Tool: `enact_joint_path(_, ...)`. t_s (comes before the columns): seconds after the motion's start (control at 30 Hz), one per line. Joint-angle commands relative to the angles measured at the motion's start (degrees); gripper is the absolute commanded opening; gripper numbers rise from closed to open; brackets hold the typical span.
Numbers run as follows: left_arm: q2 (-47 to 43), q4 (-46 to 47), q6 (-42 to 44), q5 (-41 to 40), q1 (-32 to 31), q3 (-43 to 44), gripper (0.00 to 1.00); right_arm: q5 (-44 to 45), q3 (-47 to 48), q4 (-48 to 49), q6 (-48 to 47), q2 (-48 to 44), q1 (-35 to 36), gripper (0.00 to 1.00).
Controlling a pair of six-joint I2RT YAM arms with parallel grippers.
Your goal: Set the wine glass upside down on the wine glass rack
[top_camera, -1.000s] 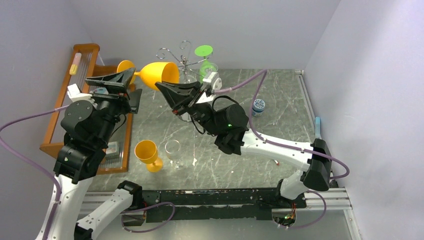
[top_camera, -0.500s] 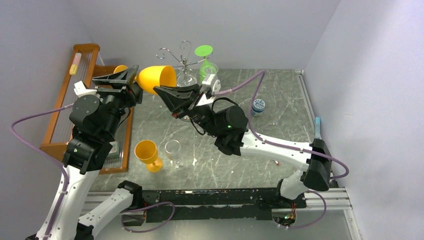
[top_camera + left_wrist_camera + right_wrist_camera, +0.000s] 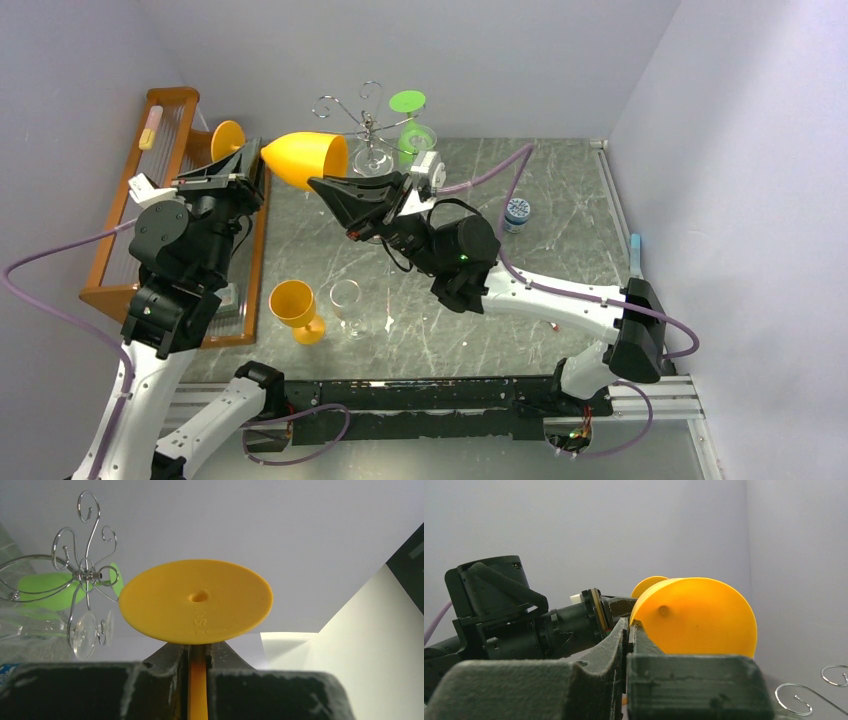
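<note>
Since a second ago, the left tool (image 3: 199,655) has gone from wide open to closed on the thin stem of the wine glass (image 3: 305,158). The glass has also slid a little to the left.

The orange wine glass is up in the air and lies on its side. Its flat foot points left, past the left tool, and its open cup points right. The right tool (image 3: 325,187) is shut tight and looks to pinch the thin rim of the cup from below. So both tools hold the glass now.

The wine glass rack (image 3: 370,125) stands just beside the cup, to the right and a bit farther back. I think the glass must turn until its foot is on top, and then its stem must slide into a wire arm. The left arm has the stem, so it looks best placed for that.

A green glass (image 3: 410,125) hangs on the right side of the rack and a clear glass (image 3: 375,155) hangs near the pole. The curly arms on the left look free. Another orange glass (image 3: 295,305) stands on the table (image 3: 560,250), well apart.
</note>
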Motion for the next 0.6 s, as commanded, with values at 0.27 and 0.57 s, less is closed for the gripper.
enact_joint_path(0.27, -0.63, 6.00, 12.25, -4.16, 0.34, -0.88, 0.05, 0.80, -3.58, -3.58, 2.57, -3.86, -0.09, 0.53)
enact_joint_path(0.57, -0.77, 6.01, 34.36, -6.63, 0.34, 0.73, 0.05, 3.27, -10.38, -15.49, 0.90, -13.10, -0.37, 0.71)
